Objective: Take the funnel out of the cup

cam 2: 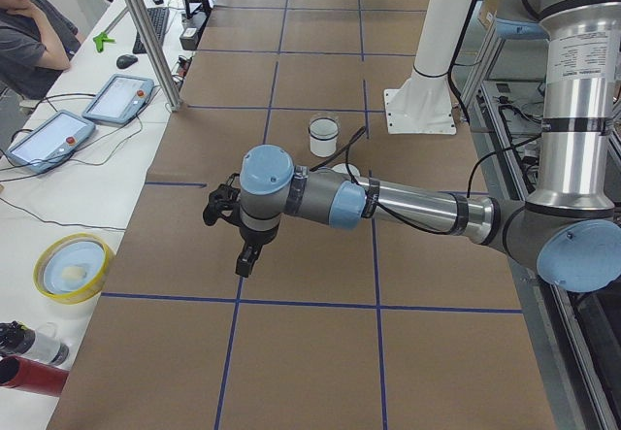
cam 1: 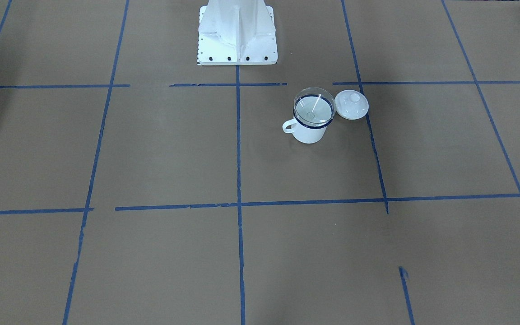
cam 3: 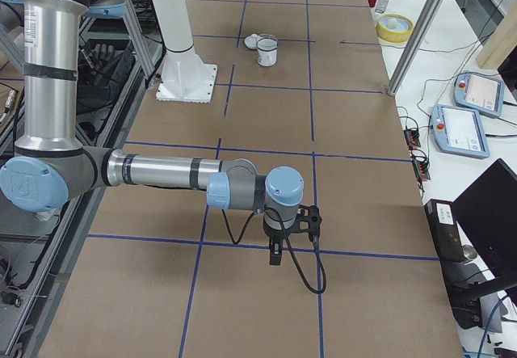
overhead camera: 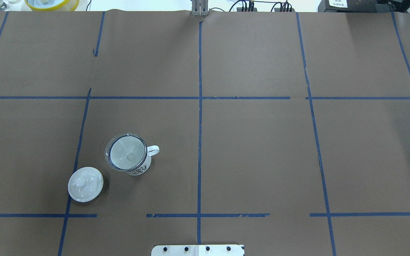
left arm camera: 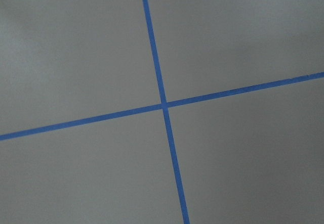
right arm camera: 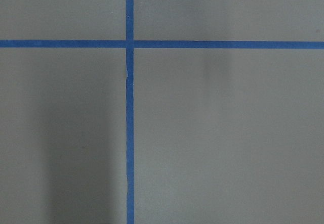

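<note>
Both end effectors show only in the two side views, and both are wide open. The left end effector (cam 2: 246, 258) hangs above bare brown desk (overhead camera: 262, 160) with nothing in it and nothing touching it. Its wrist camera shows only paper and a cross of blue tape (left arm camera: 163, 104). The right end effector (cam 3: 275, 253) also hangs over bare desk near a tape line, holding and touching nothing.

The cup (cam 1: 308, 128) stands upright, well apart from the left end effector, beyond that arm's forearm and toward the white base pillar (cam 2: 434, 71). It is farther still from the right end effector, at the opposite end of the desk. It is white with a dark blue rim, and the overhead view shows a dark pattern low on its side. Its loop handle (overhead camera: 153, 150) points toward the desk's centre line.

The funnel (overhead camera: 126, 156) sits in the cup's mouth. It is clear, its round rim reaches just past the cup's blue rim, and its spout points down inside, where it shows as a small circle. A white knobbed lid (overhead camera: 85, 184) lies flat just beside the cup, on the side away from the handle, with a small gap between them.
</note>
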You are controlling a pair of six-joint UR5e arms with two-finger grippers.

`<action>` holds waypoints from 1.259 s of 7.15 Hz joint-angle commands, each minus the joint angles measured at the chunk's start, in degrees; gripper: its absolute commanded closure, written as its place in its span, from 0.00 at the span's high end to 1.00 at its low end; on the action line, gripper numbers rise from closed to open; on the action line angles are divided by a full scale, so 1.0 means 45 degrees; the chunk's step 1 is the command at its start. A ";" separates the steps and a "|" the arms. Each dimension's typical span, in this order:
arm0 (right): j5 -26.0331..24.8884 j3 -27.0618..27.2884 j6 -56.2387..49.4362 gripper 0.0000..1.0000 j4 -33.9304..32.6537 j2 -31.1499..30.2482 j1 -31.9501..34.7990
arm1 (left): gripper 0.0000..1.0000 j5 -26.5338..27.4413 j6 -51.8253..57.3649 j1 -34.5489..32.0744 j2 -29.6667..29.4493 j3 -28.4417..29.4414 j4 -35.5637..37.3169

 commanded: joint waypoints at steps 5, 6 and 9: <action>0.0000 0.0006 0.0000 1.00 0.0000 0.0000 0.0000 | 1.00 -0.0134 -0.6458 0.3380 -0.0446 0.0762 -0.4894; 0.0000 0.0006 0.0000 1.00 0.0000 0.0000 0.0000 | 1.00 0.0684 -0.8682 0.4807 -0.0815 0.0336 -0.4874; 0.0000 0.0006 0.0000 1.00 0.0000 0.0000 0.0000 | 1.00 0.1505 -1.5675 0.8889 -0.1948 -0.1556 -0.4390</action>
